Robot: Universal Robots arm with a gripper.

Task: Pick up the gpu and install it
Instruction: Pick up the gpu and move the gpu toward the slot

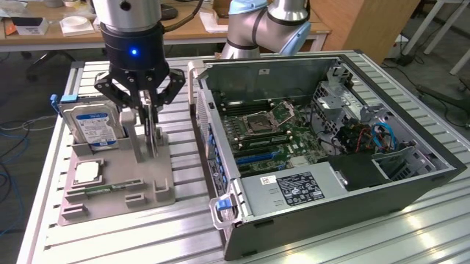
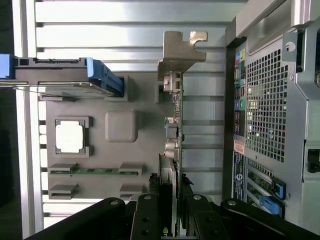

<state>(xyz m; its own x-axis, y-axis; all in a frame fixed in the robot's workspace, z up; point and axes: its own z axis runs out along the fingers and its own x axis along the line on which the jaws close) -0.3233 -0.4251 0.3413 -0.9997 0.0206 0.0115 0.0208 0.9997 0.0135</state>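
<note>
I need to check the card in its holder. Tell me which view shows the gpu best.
The wrist view: the gpu stands on edge in the gray holder, its top edge and silver bracket clear. The exterior view gives a thin upright sliver at the gripper.

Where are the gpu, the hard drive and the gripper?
gpu [image 2: 173, 125]: wrist view, top edge of the card, mid-length.
hard drive [image 1: 92, 127]: exterior view, its blue-white label.
gripper [image 1: 145, 137]: exterior view, midway between its fingertips, astride the gpu.
</note>
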